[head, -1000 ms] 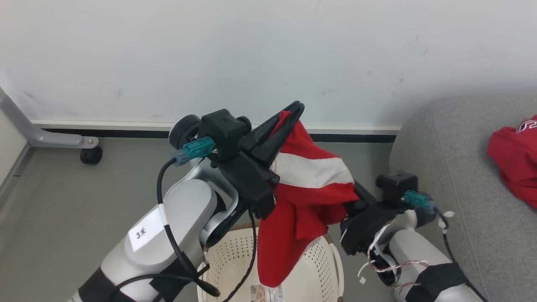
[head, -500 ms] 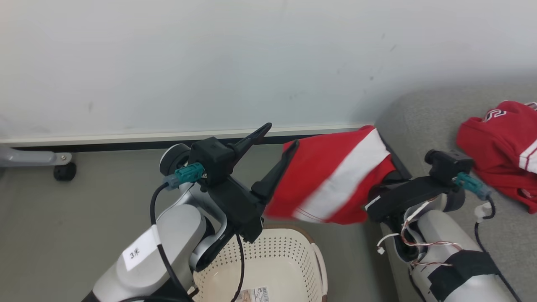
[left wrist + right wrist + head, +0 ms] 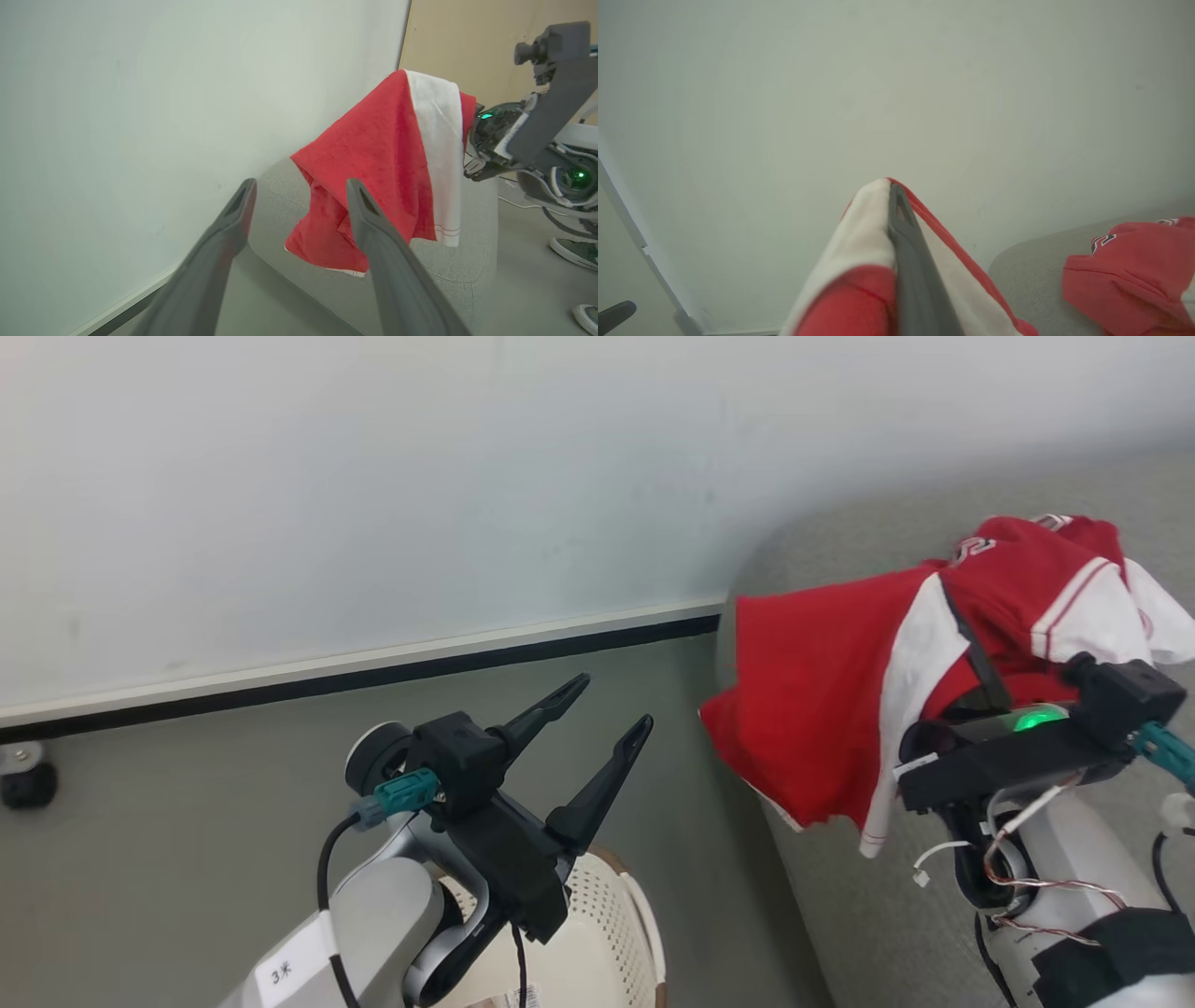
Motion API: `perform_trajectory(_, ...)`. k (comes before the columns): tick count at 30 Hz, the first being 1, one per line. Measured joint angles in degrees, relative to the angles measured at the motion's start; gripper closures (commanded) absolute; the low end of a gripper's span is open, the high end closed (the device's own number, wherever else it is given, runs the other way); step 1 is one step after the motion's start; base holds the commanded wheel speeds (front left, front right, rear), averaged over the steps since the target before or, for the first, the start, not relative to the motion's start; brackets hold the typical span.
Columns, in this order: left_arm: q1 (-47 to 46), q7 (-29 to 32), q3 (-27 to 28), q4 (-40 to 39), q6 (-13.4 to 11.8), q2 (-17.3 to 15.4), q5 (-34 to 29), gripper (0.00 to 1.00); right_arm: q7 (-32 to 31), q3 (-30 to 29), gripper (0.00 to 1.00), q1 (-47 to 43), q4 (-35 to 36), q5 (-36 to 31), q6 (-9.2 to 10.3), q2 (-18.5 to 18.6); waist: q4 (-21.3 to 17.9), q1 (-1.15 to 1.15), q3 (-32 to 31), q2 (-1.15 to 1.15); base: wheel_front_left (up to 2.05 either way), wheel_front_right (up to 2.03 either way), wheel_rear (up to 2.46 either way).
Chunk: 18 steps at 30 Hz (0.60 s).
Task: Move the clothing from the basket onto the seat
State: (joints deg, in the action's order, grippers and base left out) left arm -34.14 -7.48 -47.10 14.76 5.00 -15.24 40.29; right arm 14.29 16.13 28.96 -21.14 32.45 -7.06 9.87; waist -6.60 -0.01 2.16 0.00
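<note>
Basket [image 3: 602,933] cut off by bottom edge, right tool [image 3: 895,200] half buried in red shirt [image 3: 812,709], seat [image 3: 840,915] cropped at right

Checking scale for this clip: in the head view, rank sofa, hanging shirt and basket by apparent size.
Largest to smallest:
1. sofa
2. hanging shirt
3. basket, which is only partly in frame

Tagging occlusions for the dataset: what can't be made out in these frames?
Basket contents: head view, left gripper and bottom edge cover it.
Right gripper fingertips: head view, held shirt drapes them.
Second shirt on sofa: right wrist view, cut by edge; logo unreadable.
</note>
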Motion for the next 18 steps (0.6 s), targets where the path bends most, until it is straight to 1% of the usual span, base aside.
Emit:
perform_trajectory(8,1.8,-1.1,0.2,-2.3,-1.0,-1.8,-0.1,0.0,0.4,-2.9,1.0,-4.3,11.7,-0.8,0.07,1.7,-5.8,0.0,0.8,0.0,0.0,0.0,0.0)
perform_trajectory(12,2.2,-1.2,0.2,-3.1,-1.5,-2.6,-0.6,0.0,0.4,-4.3,1.0,-6.8,16.0,-1.3,0.09,2.7,-8.8,0.0,1.4,0.0,0.0,0.0,0.0)
perform_trajectory(14,2.9,-1.3,0.2,-3.5,-1.6,-2.8,-0.6,0.0,0.4,-5.0,1.0,-8.1,18.0,-1.5,0.55,2.9,-10.2,0.0,1.8,0.0,0.0,0.0,0.0)
perform_trajectory(18,3.1,-1.3,0.2,-4.2,-2.0,-3.1,-0.8,0.0,0.4,-6.4,1.0,-9.7,21.6,-1.9,0.86,3.0,-12.9,0.0,2.7,0.0,0.0,0.0,0.0)
